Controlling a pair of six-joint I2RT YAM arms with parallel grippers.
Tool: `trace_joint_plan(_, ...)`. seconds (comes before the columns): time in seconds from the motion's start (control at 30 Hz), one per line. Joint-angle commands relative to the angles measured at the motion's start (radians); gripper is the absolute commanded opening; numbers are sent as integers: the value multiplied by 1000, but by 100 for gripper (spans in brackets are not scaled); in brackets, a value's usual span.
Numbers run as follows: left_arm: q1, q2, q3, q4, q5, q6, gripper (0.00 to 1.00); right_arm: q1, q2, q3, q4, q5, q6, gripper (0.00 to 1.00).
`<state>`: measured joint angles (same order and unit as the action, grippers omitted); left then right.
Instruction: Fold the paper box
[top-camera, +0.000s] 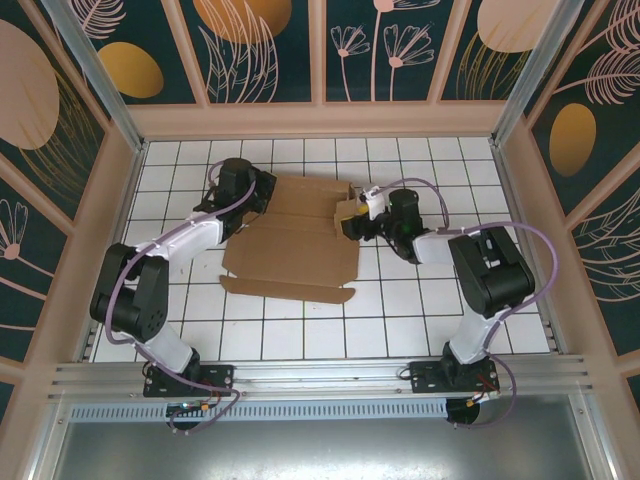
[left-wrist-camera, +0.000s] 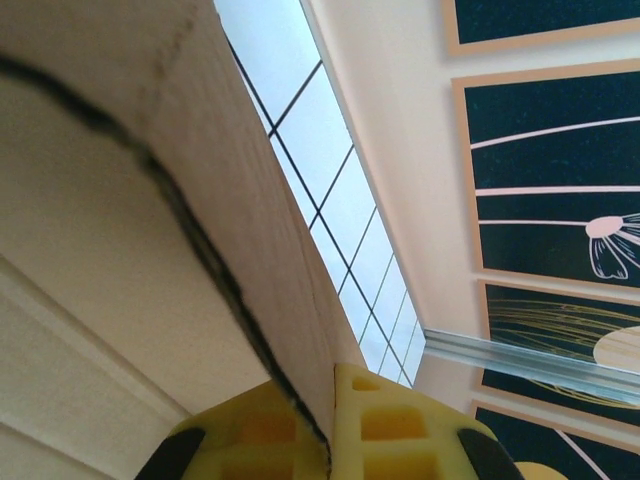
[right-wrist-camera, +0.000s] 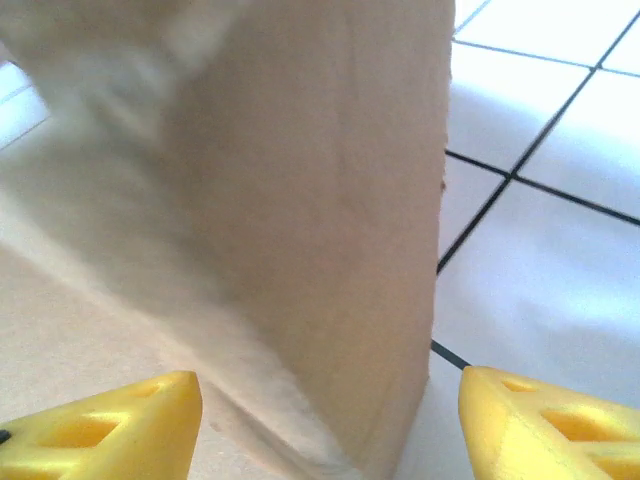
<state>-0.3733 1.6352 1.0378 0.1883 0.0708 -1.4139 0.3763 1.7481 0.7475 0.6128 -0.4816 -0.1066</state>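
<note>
A plain brown, unmarked paper box (top-camera: 290, 240), not yet folded up, lies as a die-cut corrugated sheet in the middle of the white tiled table (top-camera: 400, 310), held between two robot arms. From above, most of the sheet lies flat. A narrow flap along its near edge is creased and casts a thin shadow, and a small flap on its far right side stands up from the panel. The left gripper (top-camera: 262, 195) meets the sheet at its far left edge. In the left wrist view its yellow fingers (left-wrist-camera: 400, 430) are pressed together on a thin cardboard edge, pinching the board, whose pale surface rises to the upper left with a dark crack-like line across it. The right gripper (top-camera: 350, 212) sits at the raised flap on the right. Its wrist camera shows the flap (right-wrist-camera: 320, 200) upright and slightly blurred between two yellow fingers (right-wrist-camera: 110, 425) spread wide, neither pressing on it, with tile to its right.
</note>
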Motion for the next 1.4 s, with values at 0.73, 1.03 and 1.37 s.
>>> trace_joint_plan(0.73,-5,1,-127,31,57,-17,0,150,129,89,186,575,-178,71)
trace_joint_plan(1.03,-6,6,-98,-31,21,2,0,147,125,108,123,620,-143,49)
trace_joint_plan(1.37,-6,-11,-92,-45,26,-19,0,160,129,107,31,688,-120,34)
